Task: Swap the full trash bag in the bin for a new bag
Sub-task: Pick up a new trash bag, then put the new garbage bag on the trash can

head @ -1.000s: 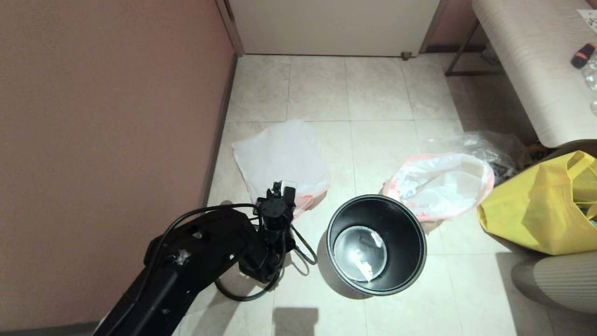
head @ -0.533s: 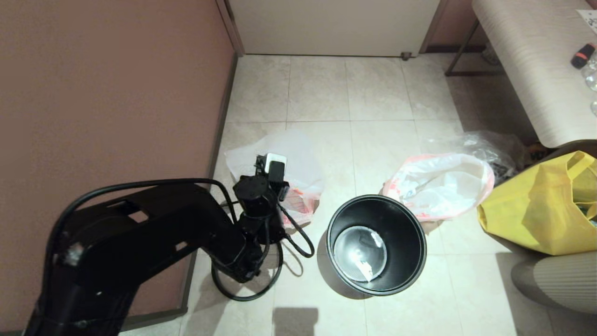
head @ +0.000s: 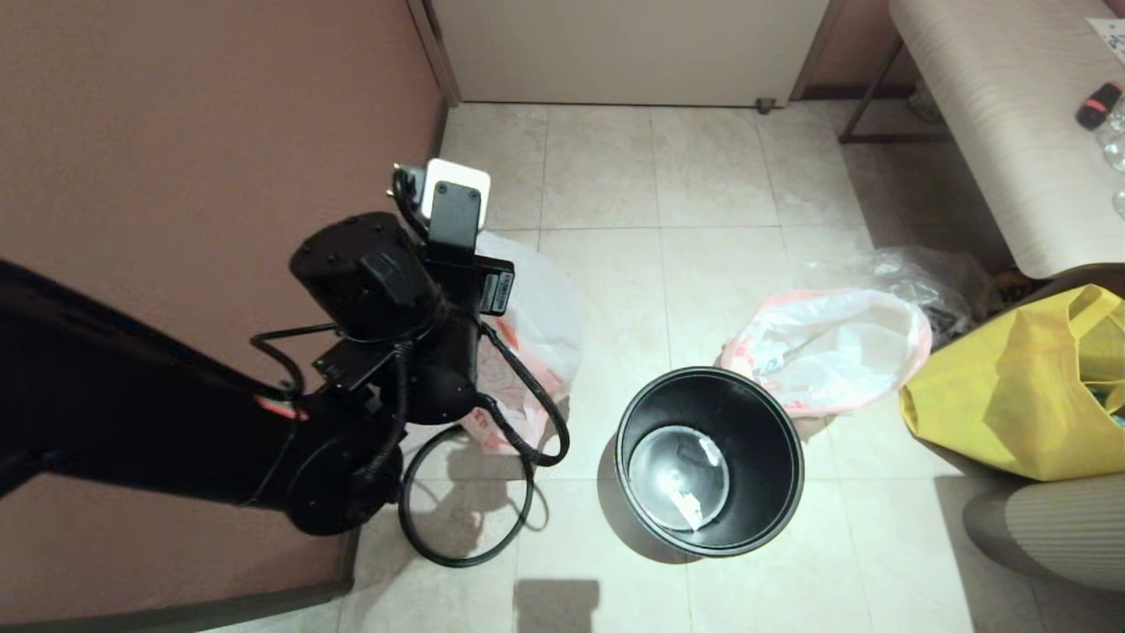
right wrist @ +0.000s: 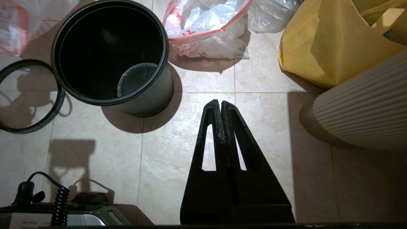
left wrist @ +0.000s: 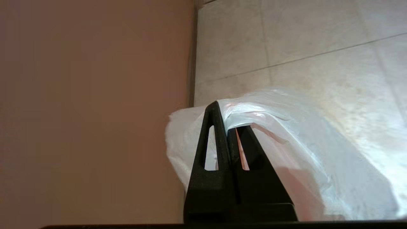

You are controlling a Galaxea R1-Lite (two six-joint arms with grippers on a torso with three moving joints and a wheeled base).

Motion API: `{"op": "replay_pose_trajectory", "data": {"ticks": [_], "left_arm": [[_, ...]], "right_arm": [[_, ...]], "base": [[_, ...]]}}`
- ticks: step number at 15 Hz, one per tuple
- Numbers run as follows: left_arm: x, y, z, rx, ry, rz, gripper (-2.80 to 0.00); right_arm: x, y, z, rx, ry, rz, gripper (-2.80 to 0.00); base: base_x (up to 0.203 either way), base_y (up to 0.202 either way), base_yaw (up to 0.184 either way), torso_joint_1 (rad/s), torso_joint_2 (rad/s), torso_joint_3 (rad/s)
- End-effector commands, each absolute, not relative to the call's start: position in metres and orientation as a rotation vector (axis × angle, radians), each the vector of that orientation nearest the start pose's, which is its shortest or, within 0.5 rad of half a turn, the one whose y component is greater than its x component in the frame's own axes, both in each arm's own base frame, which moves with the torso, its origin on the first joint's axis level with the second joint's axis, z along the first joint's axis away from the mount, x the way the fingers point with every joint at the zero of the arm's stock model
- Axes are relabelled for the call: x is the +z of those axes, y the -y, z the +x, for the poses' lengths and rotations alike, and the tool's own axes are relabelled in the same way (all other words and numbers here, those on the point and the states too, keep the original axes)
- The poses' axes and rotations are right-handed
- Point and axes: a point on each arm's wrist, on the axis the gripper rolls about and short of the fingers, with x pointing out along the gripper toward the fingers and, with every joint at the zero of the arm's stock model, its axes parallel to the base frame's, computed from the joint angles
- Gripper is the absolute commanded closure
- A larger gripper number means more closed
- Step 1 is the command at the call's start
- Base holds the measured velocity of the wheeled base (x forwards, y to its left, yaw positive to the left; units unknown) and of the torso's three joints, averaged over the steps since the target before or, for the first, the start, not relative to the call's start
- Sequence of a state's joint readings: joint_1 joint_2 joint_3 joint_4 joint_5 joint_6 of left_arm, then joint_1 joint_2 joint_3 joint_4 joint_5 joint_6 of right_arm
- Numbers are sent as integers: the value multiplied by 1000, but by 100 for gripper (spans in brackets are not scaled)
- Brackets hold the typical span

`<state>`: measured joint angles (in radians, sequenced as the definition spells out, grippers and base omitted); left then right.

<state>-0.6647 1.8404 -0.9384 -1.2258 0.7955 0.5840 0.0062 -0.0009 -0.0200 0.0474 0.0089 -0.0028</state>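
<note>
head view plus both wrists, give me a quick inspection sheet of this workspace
surface: tiled floor
job's things: bin unlined, upright; full trash bag on the floor behind it; new bag hanging from the left gripper
clutter: dark ring lying beside the bin; clear bag; yellow bag
grippers: left jaws shut on the new bag; right gripper shut, empty, over floor
cables: black cable looping off the left arm
surroundings: brown wall at left, bench at right
</note>
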Motion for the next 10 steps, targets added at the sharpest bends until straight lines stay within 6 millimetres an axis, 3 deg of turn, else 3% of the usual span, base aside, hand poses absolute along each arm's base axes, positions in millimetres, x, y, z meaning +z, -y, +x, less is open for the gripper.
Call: {"op": "replay_pose_trajectory", "data": {"ticks": [1, 6, 10], "left_arm": [[272, 182, 233, 161, 245, 317, 0], [317, 180, 158, -23, 245, 304, 0], [336, 177, 125, -129, 278, 231, 0]], "right_arm": [[76, 0, -24, 15, -28, -3, 0], [76, 0, -24, 15, -28, -3, 0], [76, 0, -24, 15, -28, -3, 0]], "base": [[0, 0, 0, 0, 0, 0], [0, 0, 0, 0, 0, 0], [0, 0, 0, 0, 0, 0]]}}
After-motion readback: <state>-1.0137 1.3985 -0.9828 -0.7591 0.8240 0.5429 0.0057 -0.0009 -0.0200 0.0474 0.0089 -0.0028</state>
